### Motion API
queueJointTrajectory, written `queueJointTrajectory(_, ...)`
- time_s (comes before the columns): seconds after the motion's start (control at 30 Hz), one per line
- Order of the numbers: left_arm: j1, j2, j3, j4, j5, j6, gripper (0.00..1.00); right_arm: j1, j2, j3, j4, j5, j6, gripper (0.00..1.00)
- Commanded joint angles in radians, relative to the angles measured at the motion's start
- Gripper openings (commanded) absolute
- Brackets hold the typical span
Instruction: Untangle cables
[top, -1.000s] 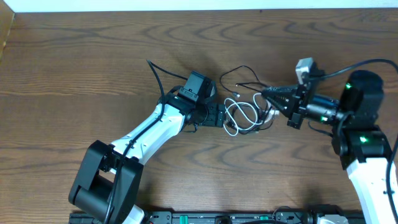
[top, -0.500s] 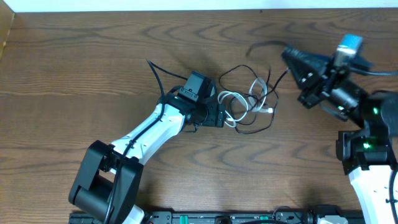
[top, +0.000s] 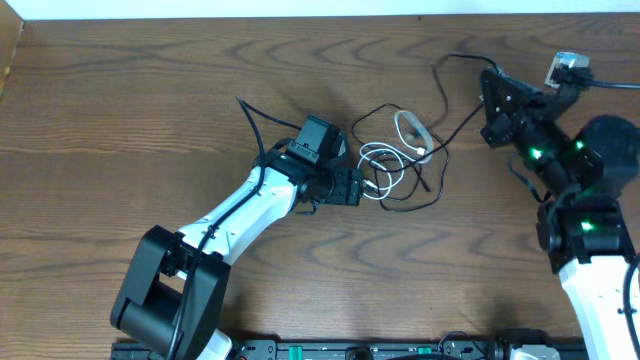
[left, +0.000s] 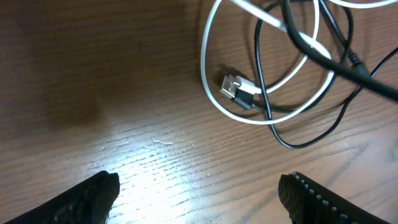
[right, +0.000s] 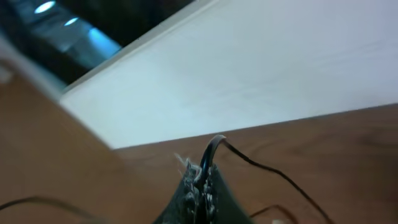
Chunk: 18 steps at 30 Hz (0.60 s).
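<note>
**A:** How are your arms sitting?

**B:** Your left arm (top: 250, 205) reaches from the near left across the worktop (top: 130, 110) to the centre, low and nearly level. Its left claw (top: 360, 188) is just left of the bunch. In the wrist view its fingers (left: 93, 193) stand wide apart with nothing between them. Your right arm (top: 585, 220) is reared up at the far right. Its right claw (right: 200, 180) is pinched closed on the black cable (left: 333, 64).

**A:** And the cables?

**B:** They're bunched at the centre of the worktop. One black strand runs fairly straight from the bunch, slanting far and right to the right claw, and a free tail curves out beyond the fingertips. The white cable (left: 204, 62) lies in loops crossed by black strands. Its plug (left: 235, 85) lies flat inside one loop, with the metal end pointing left in the left wrist view.
</note>
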Motion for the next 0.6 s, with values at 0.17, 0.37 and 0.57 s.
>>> queueJointTrajectory(0.17,-0.002,-0.004,0.002,-0.005,0.0,0.021,0.86,-0.003,0.005,0.007,0.47,-0.058,0.097,0.01)
queueJointTrajectory(0.37,-0.002,-0.004,0.002,-0.013,0.0,0.021,0.86,-0.003,0.0,0.007,0.82,-0.039,0.171,0.01)
queueJointTrajectory(0.57,-0.002,-0.004,0.002,-0.013,0.0,0.021,0.86,-0.003,0.003,0.007,0.614,0.044,0.137,0.01)
